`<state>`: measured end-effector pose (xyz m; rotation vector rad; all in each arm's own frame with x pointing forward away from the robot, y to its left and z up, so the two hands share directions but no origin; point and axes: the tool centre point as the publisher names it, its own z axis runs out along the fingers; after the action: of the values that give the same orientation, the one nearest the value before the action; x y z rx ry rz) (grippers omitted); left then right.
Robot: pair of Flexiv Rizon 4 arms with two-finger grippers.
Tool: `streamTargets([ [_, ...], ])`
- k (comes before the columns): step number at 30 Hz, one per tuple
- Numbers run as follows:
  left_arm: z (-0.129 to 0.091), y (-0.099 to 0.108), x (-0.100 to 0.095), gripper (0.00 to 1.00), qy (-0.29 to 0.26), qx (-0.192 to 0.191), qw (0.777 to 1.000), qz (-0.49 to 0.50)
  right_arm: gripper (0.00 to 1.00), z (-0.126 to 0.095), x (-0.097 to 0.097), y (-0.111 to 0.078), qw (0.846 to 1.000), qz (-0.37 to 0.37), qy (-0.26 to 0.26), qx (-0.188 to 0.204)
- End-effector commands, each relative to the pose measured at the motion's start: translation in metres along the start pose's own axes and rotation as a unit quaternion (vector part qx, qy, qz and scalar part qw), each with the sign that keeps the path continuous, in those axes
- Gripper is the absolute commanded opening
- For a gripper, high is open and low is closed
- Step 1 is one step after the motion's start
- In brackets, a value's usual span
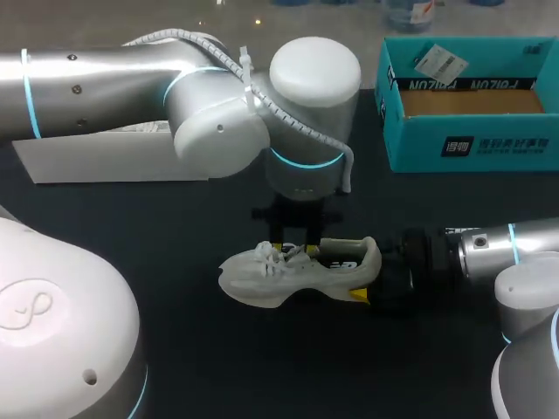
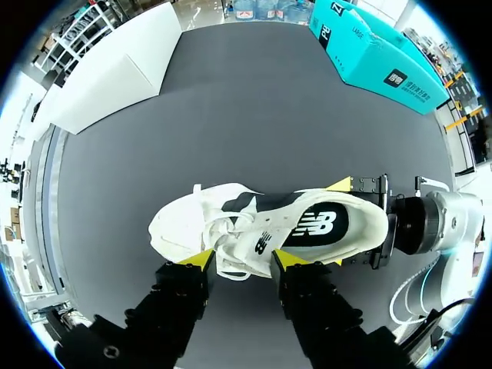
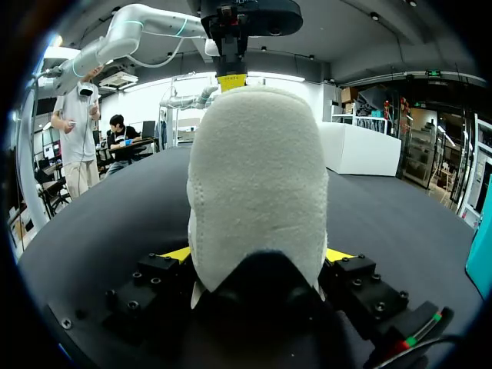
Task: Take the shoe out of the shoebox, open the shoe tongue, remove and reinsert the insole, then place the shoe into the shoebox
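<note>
The white shoe (image 1: 297, 271) is out of the box, near the middle of the black table (image 1: 175, 227), sole down, toe to my left and heel to my right. I cannot say whether the sole rests on the table or sits just off it. From the left wrist camera I look straight down into its mouth: the dark insole (image 2: 319, 227) lies flat inside, and the white laces (image 2: 223, 231) are bunched loosely over the forefoot.

My right gripper (image 3: 257, 254) is clenched on the heel. The right wrist view shows a yellow tip pressed against each side of the padded heel, which stands up ahead of the wrist. That arm comes in low from my right, level with the table.

My left gripper (image 2: 244, 259) hangs straight down over the lace and tongue area, just above the shoe. It does not have hold of anything there.

The teal shoebox (image 1: 472, 148) stands open at the far right of the table, well apart from the shoe, with a brown floor and a small white tag (image 1: 435, 63) inside. A white flat-sided block (image 1: 113, 161) sits at the far left, under my left arm
</note>
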<state>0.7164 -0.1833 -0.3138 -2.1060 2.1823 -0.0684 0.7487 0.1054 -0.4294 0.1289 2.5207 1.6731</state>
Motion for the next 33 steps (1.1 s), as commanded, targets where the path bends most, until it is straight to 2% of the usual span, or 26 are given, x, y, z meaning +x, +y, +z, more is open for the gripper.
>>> streamTargets([
  [1, -0.007, 0.002, -0.002, 1.00, 0.008, 0.003, 1.000, 0.008, 0.00, 0.003, -0.001, -0.001, 1.000, 0.000, -0.001, 0.001],
  [9, -0.005, 0.002, 0.016, 1.00, 0.008, 0.016, 0.999, 0.051, 0.00, 0.003, -0.001, -0.001, 1.000, 0.000, -0.001, 0.001],
  [16, 0.004, -0.002, 0.035, 1.00, -0.007, 0.044, 0.997, 0.058, 0.00, 0.003, -0.001, -0.001, 1.000, 0.000, -0.001, 0.001],
  [26, 0.026, -0.009, 0.036, 1.00, -0.043, 0.067, 0.995, 0.052, 0.00, 0.003, -0.001, -0.001, 1.000, 0.000, -0.001, 0.001],
  [33, 0.037, -0.009, 0.036, 1.00, -0.055, 0.065, 0.995, 0.049, 0.00, 0.003, -0.001, -0.001, 1.000, 0.000, -0.001, 0.001],
])
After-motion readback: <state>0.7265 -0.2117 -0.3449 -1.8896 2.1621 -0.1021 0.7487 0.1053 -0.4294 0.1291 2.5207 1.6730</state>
